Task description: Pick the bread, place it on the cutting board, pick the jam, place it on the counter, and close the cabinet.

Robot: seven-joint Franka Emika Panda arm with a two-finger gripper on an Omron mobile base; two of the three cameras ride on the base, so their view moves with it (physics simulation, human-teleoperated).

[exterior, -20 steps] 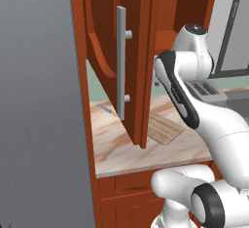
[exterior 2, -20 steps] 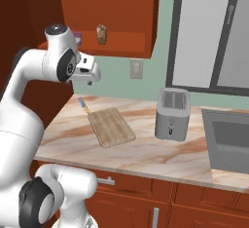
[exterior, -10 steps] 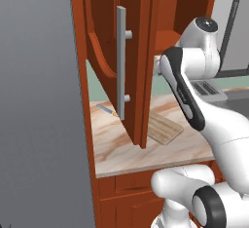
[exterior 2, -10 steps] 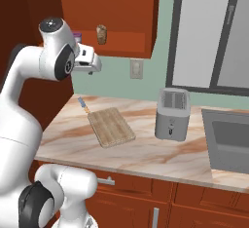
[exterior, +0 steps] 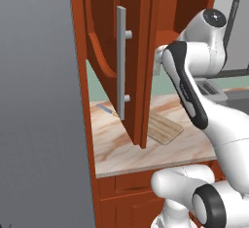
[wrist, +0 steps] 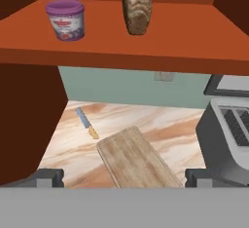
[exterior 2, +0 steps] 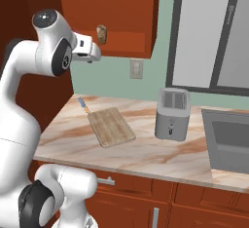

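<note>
The gripper [wrist: 124, 177] is spread wide with nothing between its 2 fingertips [wrist: 46, 177], which sit far apart at the bottom corners of the hand view; it faces the open cabinet [exterior: 146, 37] from just in front of the shelf [wrist: 121, 47]. The bread [wrist: 136, 7] stands upright on that shelf, toward the front, and the jam [wrist: 65, 20], a purple tub with a label, stands on the same shelf to its left in the hand view, the 2 well apart. In the right base view the bread [exterior 2: 101, 34] shows at the cabinet's lower edge, just beside the end of the arm. The cabinet door [exterior: 114, 71] is swung out, its long grey bar handle [exterior: 121, 62] facing the left base camera. Below, the cutting board [exterior 2: 111, 127] lies flat and bare on the bench [exterior 2: 146, 156], angled to the bench edge. A knife [wrist: 87, 123] with a yellow handle lies on the bench just beside the board's far corner, not touching it. A silver toaster [exterior 2: 172, 114] stands to the right of the board, near it, and a sink [exterior 2: 228, 139] is set into the bench further right.
</note>
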